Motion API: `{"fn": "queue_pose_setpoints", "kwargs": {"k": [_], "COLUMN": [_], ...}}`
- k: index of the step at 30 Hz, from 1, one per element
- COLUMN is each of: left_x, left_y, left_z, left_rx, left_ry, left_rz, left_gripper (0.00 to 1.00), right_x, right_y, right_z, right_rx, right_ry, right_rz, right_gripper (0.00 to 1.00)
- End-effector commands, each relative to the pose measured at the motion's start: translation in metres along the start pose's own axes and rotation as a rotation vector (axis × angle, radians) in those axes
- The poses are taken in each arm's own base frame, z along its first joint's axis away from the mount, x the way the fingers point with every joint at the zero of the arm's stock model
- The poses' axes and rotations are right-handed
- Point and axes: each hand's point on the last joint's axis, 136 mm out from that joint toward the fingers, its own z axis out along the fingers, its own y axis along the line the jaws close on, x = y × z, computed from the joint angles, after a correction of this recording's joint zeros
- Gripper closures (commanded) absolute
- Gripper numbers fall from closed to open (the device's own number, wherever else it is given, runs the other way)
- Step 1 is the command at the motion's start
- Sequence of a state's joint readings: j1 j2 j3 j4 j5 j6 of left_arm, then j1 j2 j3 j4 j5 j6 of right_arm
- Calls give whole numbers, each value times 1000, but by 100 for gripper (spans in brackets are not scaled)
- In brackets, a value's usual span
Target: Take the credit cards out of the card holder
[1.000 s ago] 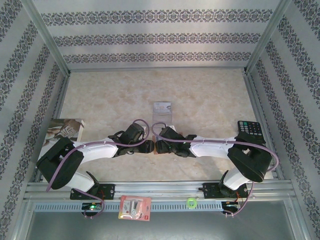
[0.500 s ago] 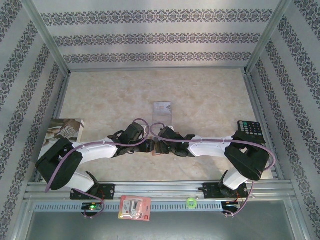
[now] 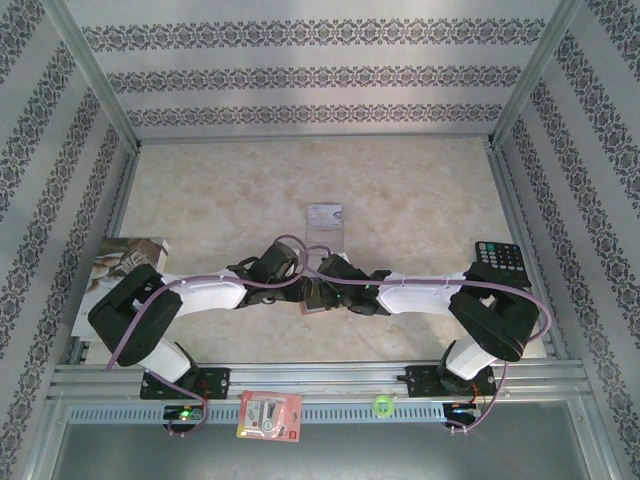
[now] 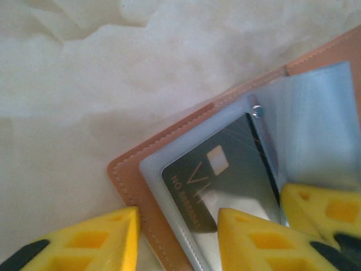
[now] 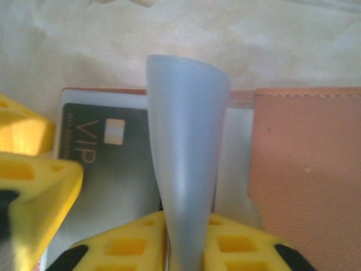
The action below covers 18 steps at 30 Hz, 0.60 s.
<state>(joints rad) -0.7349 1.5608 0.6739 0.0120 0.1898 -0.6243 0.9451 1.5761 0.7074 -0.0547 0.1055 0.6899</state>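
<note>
The reddish-brown card holder [image 4: 134, 179] lies open on the table, under both grippers in the top view [image 3: 312, 304]. A dark glossy credit card [image 4: 225, 169] marked VIP sits in its clear sleeve, also seen from the right wrist [image 5: 107, 175]. My left gripper [image 4: 177, 240] is open astride the holder's corner, with one finger on the table and the other on the sleeve over the card. My right gripper [image 5: 186, 245] is shut on the holder's grey-blue inner panel [image 5: 186, 141], which stands up curled between its fingers. A clear plastic case lies on the table beyond the grippers.
A black calculator [image 3: 500, 258] lies at the right edge and a printed magazine [image 3: 130, 258] at the left. A red-and-white packet [image 3: 269, 415] and a green ring [image 3: 383, 405] sit on the front rail. Patterned walls enclose the table.
The left arm has shifted right toward the holder and its fingers have narrowed. The right gripper has closed on the inner panel and lifted it.
</note>
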Motion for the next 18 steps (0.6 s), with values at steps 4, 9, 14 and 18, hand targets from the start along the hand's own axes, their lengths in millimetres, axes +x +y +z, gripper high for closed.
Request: {"fn": "queue_pose_setpoints", "kwargs": {"k": [4, 9, 14, 18], "left_x": [25, 37, 40, 39], "left_y": [9, 11, 14, 14], "left_z": [13, 19, 22, 19], "left_rx": [-56, -49, -55, -58], "left_ry": [108, 152, 166, 159], "left_rz": [45, 47, 54, 65], "left_gripper": [70, 73, 75, 75], "right_x": [3, 9, 13, 22], "right_y": [-26, -59, -87, -115], "right_z": [-9, -19, -34, -42], "right_rx": [86, 177, 260, 348], "right_ry": [-26, -51, -70, -54], "right_rz": [74, 166, 213, 244], "right_gripper": [67, 52, 47, 45]}}
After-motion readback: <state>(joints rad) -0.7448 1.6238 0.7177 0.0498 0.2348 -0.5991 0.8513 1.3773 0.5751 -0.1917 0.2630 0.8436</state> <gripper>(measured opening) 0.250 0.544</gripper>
